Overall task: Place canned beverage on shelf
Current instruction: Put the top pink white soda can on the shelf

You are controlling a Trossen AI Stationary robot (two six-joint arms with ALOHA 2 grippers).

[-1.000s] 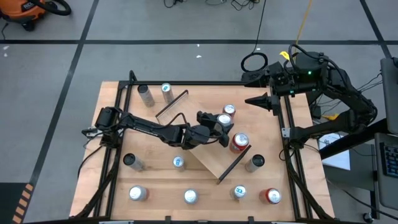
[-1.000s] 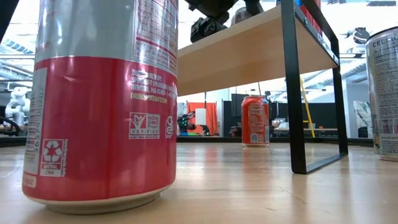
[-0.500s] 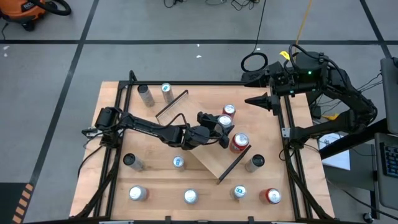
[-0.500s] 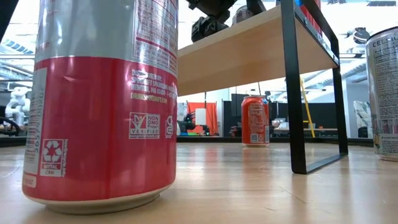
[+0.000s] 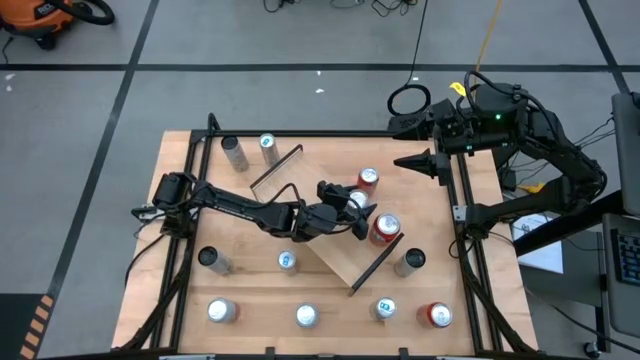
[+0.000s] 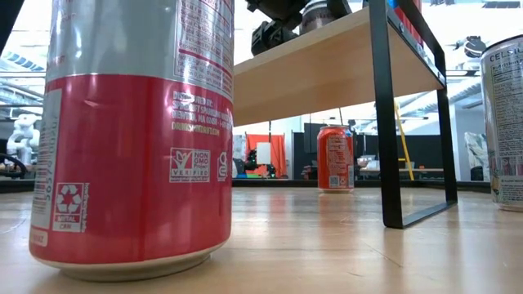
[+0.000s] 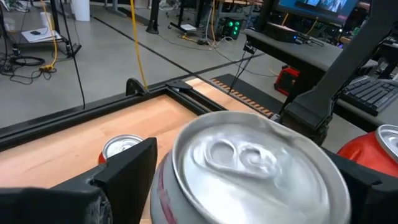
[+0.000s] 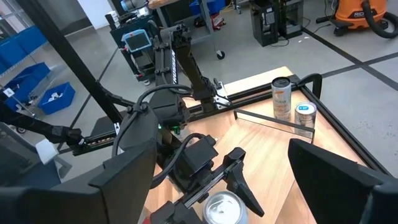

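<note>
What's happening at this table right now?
The left tool sits over the shelf with its jaws spread around an upright silver can that stands on the board. Two more cans stand close on either side. The right tool waits, open, at the table's far right edge.

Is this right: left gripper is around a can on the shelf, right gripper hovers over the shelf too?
Partly. The left gripper does straddle a silver-topped can on the shelf. But the high view shows the right gripper off the shelf, parked open near the table's far right edge.
</note>
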